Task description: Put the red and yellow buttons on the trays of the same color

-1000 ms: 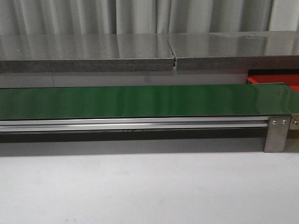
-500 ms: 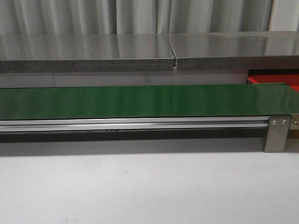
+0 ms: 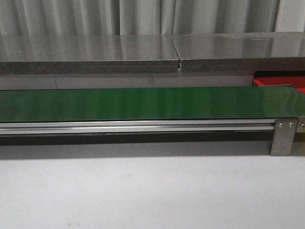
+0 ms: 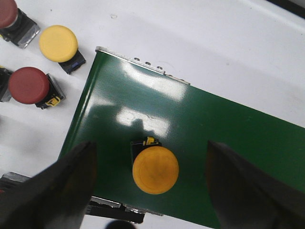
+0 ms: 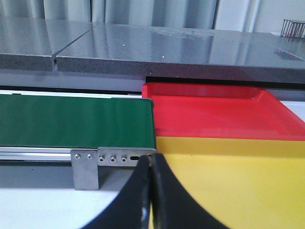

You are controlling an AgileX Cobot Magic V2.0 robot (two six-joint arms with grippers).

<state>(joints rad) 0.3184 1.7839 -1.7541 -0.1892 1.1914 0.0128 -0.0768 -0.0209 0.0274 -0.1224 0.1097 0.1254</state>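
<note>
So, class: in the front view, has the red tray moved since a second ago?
No. The red tray keeps its place just above the metal bracket in that view.

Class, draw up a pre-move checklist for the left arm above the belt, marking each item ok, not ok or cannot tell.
1. Left claw open: ok, fingers spread wide.
2. Yellow button between the fingers: ok, roughly midway.
3. Button on the green belt, cap up: ok.
4. Other buttons clear of the grasp: ok; red button and second yellow button lie off the belt.
5. Yellow tray free: ok as far as visible.
6. Right claw out of the way: cannot tell; shut.
</note>
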